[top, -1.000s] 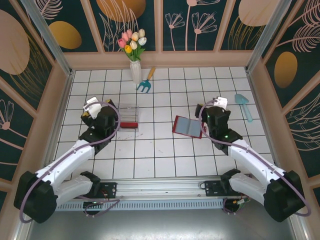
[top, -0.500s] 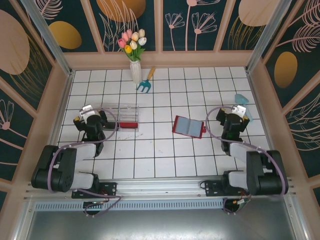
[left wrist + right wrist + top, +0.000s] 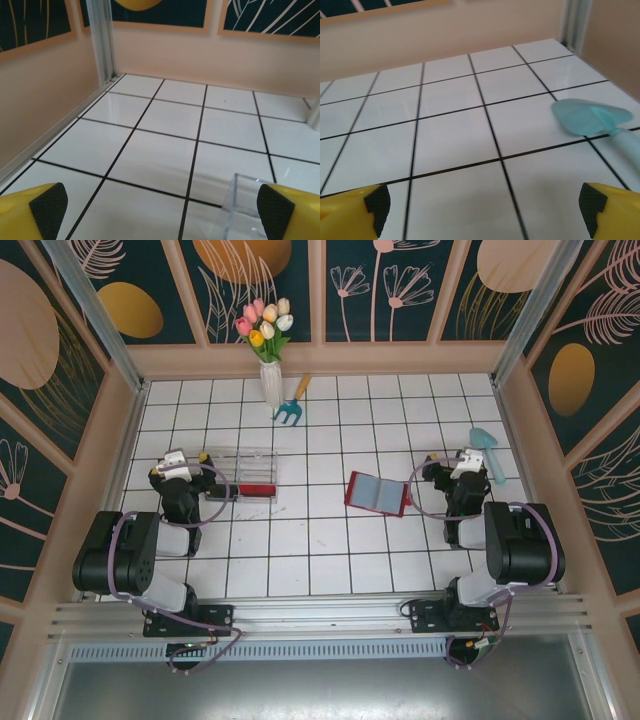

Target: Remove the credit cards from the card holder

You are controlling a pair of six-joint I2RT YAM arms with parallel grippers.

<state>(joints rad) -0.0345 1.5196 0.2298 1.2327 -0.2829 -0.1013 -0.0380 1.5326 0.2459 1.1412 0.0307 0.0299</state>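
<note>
Card holder [image 3: 377, 493]: lies flat on the white tiled table [image 3: 320, 560], a little right of the middle, opened out with its grey-blue inside panels facing up and a red border around them.
Long axis: runs left to right across the table, the right end tipped slightly toward the near edge (fold line cannot be made out from above).
Cards: too small to tell apart from the panels.
Neighbours: clear tray [image 3: 255, 475] with red and black pieces well to its left; right gripper [image 3: 465, 462] near its right end, not touching.
Left gripper [image 3: 180, 462]: released, yellow fingers with black pads [image 3: 47, 205] spread wide over bare tile, nothing between them; sits just left of the tray.
Right gripper, wrist view [image 3: 485, 207]: released too, fingers wide apart, only tile between.
Overhead view adds: the whole layout, with both arms folded back near their bases, a vase of tulips [image 3: 270, 380] and a small rake [image 3: 290, 405] at the far side.
Left wrist view adds: a close look at one clear corner of the tray [image 3: 240, 200] beside the right-hand finger, and the side wall.
Right wrist view adds: the pale teal scoop [image 3: 592, 117] lying flat ahead and to the right, blade pointing left (in the overhead view it sits by the right wall [image 3: 488, 452]).
</note>
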